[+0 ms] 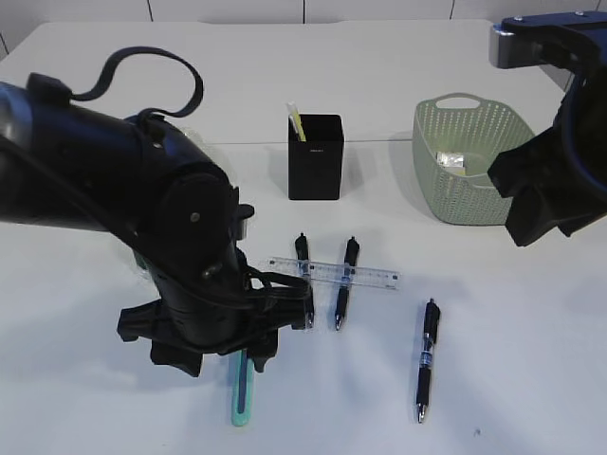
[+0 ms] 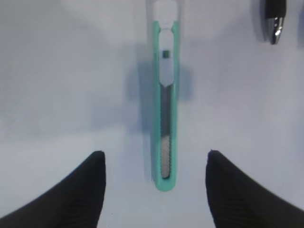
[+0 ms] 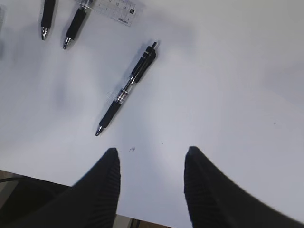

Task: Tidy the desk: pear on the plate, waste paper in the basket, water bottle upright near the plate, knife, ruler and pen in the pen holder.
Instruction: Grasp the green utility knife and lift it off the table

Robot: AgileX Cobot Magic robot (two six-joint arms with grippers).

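A teal knife point(image 1: 241, 391) point(image 2: 165, 118) lies on the white desk point(image 1: 85, 408). My left gripper point(image 1: 243, 356) point(image 2: 154, 154) hovers open just above its near end, one jaw on each side, not touching it. A clear ruler point(image 1: 334, 273) point(image 3: 118, 7) rests across two black pens point(image 1: 303, 275) point(image 1: 344, 282). A third pen point(image 1: 427, 358) point(image 3: 127, 88) lies to the right. My right gripper point(image 1: 541, 209) point(image 3: 152, 150) is open and empty over bare desk. The black pen holder point(image 1: 315, 156) stands behind. Waste paper point(image 1: 450, 159) lies in the green basket point(image 1: 474, 194). Pear, plate and water bottle are out of view.
A pale yellow stick point(image 1: 297, 123) pokes out of the pen holder. My left arm point(image 1: 123, 190) covers much of the desk's left side. The desk's front edge point(image 3: 52, 176) runs close below the right gripper.
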